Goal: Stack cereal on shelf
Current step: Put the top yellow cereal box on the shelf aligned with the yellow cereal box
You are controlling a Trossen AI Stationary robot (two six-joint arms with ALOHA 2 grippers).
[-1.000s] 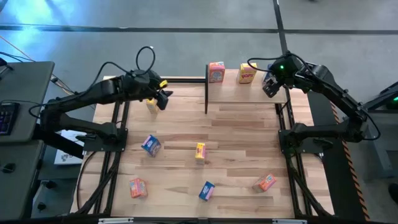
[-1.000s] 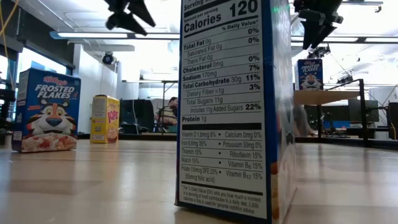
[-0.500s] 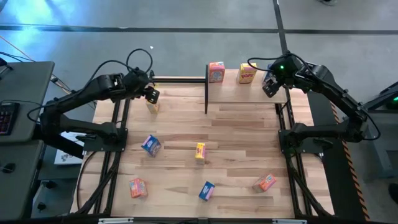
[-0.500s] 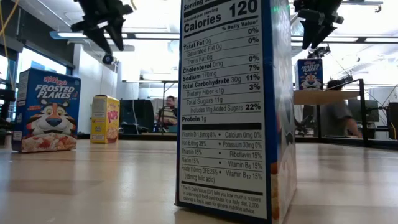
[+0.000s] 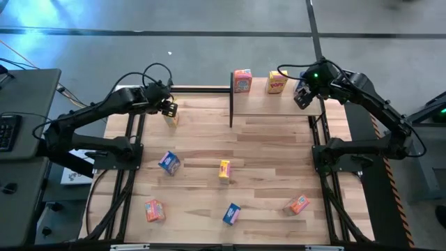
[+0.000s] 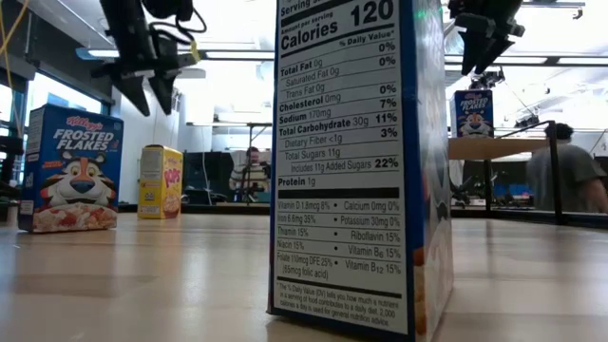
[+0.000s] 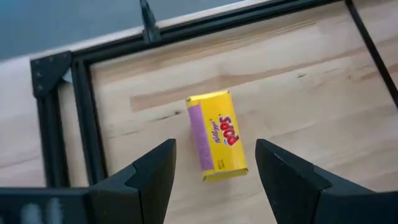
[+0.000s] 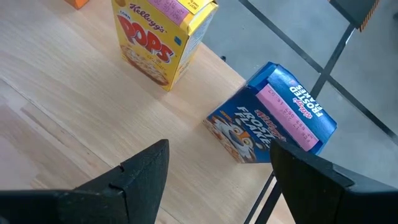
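Note:
My left gripper (image 5: 167, 108) hangs open above a yellow cereal box (image 7: 217, 137) that stands on the table's far left; its fingers (image 7: 158, 177) are well above the box and clear of it. In the low view that gripper (image 6: 142, 81) is above the yellow box (image 6: 161, 180). My right gripper (image 8: 219, 152) hangs open over the shelf (image 5: 272, 96), where an orange-pink box (image 5: 242, 81), a yellow box (image 8: 163, 37) and a blue box (image 8: 273, 124) stand.
More cereal boxes stand about the tabletop: a blue one (image 5: 169, 162), a yellow one (image 5: 224, 169), an orange-pink one (image 5: 154, 210), another blue (image 5: 231, 213) close to the low camera, and an orange-pink one (image 5: 296, 204). A black frame (image 7: 81, 106) edges the table. People are in the room beyond.
My left gripper has gone toward the table's left edge and down toward the yellow box at the far left, tipping to point more steeply down and rolling as it went. Its fingers stay open.

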